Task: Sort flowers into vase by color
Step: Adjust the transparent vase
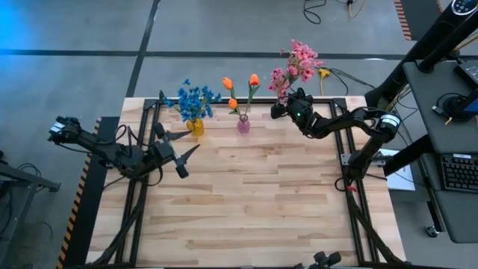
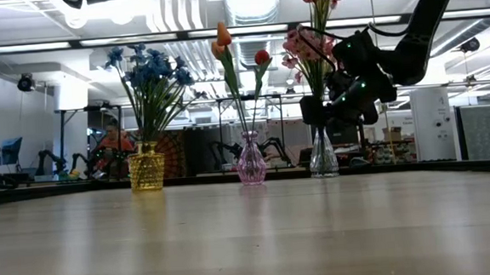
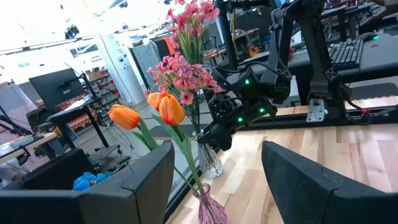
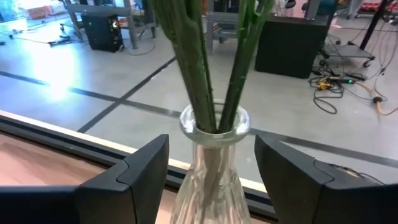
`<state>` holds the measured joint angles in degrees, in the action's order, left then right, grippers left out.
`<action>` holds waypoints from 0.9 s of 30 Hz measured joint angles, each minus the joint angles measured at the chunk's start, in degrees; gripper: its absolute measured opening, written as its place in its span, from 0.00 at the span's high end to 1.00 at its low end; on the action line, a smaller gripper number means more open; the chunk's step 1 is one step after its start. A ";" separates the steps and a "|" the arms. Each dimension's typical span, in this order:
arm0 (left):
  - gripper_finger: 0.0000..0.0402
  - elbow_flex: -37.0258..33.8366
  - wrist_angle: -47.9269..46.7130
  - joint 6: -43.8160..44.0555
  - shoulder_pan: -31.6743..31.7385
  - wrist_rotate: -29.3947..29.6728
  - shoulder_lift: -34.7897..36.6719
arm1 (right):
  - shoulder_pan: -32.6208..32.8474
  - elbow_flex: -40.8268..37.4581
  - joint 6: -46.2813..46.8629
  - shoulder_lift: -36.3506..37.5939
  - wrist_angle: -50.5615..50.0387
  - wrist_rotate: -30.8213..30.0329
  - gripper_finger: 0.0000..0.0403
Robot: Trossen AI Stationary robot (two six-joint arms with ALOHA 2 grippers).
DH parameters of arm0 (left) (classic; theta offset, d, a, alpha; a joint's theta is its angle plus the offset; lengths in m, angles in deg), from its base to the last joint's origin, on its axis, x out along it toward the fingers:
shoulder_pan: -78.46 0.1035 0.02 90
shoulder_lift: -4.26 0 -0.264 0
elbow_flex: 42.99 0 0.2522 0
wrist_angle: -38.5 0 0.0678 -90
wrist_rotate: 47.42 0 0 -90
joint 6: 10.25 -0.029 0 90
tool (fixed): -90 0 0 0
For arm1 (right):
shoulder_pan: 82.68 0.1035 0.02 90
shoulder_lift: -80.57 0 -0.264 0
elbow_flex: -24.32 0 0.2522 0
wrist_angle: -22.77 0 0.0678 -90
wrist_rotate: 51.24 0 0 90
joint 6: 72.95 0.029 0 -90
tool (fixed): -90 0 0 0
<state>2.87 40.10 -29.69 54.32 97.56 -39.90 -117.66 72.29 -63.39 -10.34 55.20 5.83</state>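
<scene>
1. Flowers stand sorted in three vases along the far edge of the surface (image 1: 246, 202): blue blooms (image 1: 196, 98) in the yellow vase (image 1: 196, 127), orange buds (image 1: 240, 84) in the pink vase (image 1: 243, 125), pink sprays (image 1: 297, 63) in the clear vase (image 4: 212, 168). By the look of it, every stem is already home.

2. Right tool (image 4: 210, 180) sits low at the clear vase, its fingers apart with the neck and the green stems (image 4: 214, 68) between them, not visibly touching the glass. The risk is right here: a sideways drift as it backs off could clip the neck and tip the vase, which stands close to the back edge (tall sprays, narrow base, so it looks top-heavy).

3. Fingers could also snag a stem on the way up. If one catches, the spray may lift out of the neck or drag the vase along with it.

4. Pink vase stands just beside the clear one, so a toppling clear vase, or a wide swing of the right arm, could knock the orange buds down too.

5. Left tool (image 3: 217, 180) hovers over the left part of the surface, fingers apart and holding nothing, pointing toward the vases. Little danger there while it waits, though a forward push would meet the pink vase first.
</scene>
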 joint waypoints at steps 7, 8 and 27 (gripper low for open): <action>0.44 0.00 0.00 0.00 0.00 0.00 0.00 | -0.26 0.00 -0.02 0.00 0.03 0.46 0.43; 0.44 0.00 0.00 0.00 -0.01 -0.01 0.00 | -0.26 0.00 -0.06 0.00 0.05 0.58 0.43; 0.44 0.00 0.04 0.00 0.00 -0.01 0.00 | -2.24 0.00 -0.55 -0.02 0.33 4.61 0.43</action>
<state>2.87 40.14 -29.69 54.32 97.55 -39.90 -119.90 72.29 -63.93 -10.37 55.53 10.44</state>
